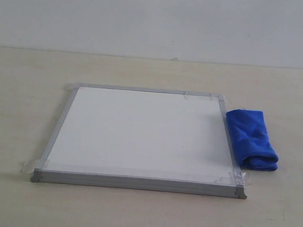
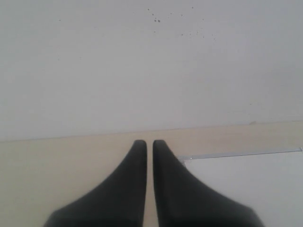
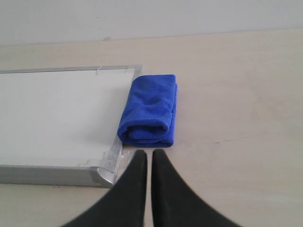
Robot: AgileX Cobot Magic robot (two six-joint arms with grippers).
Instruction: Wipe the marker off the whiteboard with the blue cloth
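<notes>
Royal-blue microfibre, the blue cloth (image 1: 251,139) lies folded into a thick roll on the table (image 1: 132,213), along the right-hand frame of the whiteboard (image 1: 139,133) as the exterior view shows it. It sits toward the far half of that edge. Whether cloth and frame touch cannot be confirmed; they are at least just beside each other. Nothing grips the cloth.

The whiteboard lies flat, silver-grey frame intact, grey caps on the near corners, clear tape at the corners. Its writing surface reads plain white in all three views.

Right gripper (image 3: 149,152): black fingers drawn together, nothing between them, poised above bare table near the cloth's rolled end and the board's near right corner.

Left gripper (image 2: 149,143): fingers likewise together and empty, over the table beside a board corner.

A pale wall (image 1: 149,17) backs the table.
</notes>
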